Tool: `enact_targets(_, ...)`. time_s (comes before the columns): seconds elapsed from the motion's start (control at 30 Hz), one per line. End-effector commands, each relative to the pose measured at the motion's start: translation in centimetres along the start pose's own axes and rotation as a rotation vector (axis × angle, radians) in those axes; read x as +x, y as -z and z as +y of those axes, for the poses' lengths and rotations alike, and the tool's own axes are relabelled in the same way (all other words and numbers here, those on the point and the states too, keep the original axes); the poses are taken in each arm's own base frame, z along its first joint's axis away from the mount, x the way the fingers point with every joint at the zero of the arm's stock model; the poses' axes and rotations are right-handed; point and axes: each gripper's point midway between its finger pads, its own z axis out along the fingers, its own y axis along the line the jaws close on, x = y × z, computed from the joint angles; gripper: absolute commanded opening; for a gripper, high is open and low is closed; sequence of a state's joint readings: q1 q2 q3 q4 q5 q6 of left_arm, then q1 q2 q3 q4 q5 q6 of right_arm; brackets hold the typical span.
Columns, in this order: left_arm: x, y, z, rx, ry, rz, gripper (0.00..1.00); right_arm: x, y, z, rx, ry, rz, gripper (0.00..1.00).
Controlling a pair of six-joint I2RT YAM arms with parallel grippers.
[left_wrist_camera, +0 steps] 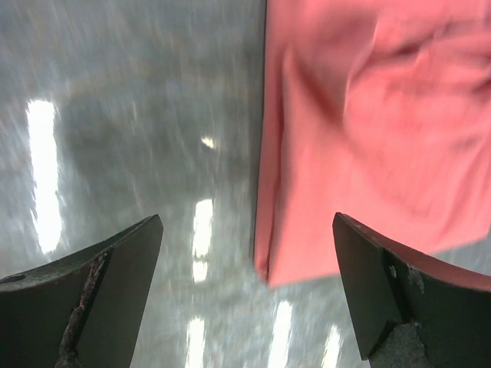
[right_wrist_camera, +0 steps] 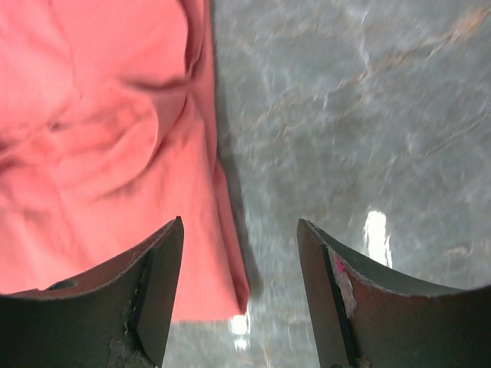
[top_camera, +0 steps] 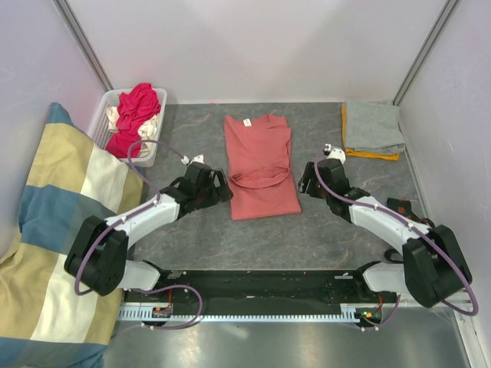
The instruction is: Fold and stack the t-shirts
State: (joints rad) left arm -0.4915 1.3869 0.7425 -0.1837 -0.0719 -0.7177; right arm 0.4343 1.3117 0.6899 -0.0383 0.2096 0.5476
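Observation:
The salmon-pink t-shirt (top_camera: pixel 259 162) lies on the table's middle, its sides folded in to a long strip, white neck label at the far end. My left gripper (top_camera: pixel 222 188) is open and empty just left of the strip's near part; the shirt's near left corner (left_wrist_camera: pixel 360 153) lies between its fingers. My right gripper (top_camera: pixel 307 182) is open and empty just right of the strip; the shirt's near right corner (right_wrist_camera: pixel 115 138) lies by its left finger. A folded grey t-shirt (top_camera: pixel 372 126) lies on a folded orange one (top_camera: pixel 374 155) at the back right. A magenta-red t-shirt (top_camera: pixel 136 115) and a cream one (top_camera: pixel 115 116) fill the basket.
A white lattice basket (top_camera: pixel 98 123) stands at the back left. A big yellow, blue and cream striped cushion (top_camera: pixel 54 245) leans along the left edge. Grey walls close the back and both sides. Bare marbled table (top_camera: pixel 276 245) lies in front of the pink shirt.

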Motion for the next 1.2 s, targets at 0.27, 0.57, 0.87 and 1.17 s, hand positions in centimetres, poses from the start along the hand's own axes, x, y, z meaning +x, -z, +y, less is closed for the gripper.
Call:
enact_targets(0.27,4.3,1.2,-1.1,0.085,0.058,-0.002,1.00,5.6,1.5,0.8,-0.164,-0.042,0.104,0.66)
enact_targets(0.57,5.0,0.5,-2.9,0.119,0.035,0.000,0.93,7.1,0.6,0.7,-0.171,-0.044,0.136,0.59)
enact_targets(0.87,5.8,0.3,-3.6,0.140,0.035,0.009,0.64,7.6,0.9,1.3,-0.208,-0.048,0.162,0.55)
enact_targets(1.17,6.7,-0.1,-4.3,0.147,0.014,0.034,0.46,8.3,1.3,1.5,-0.221,-0.053,0.185,0.54)
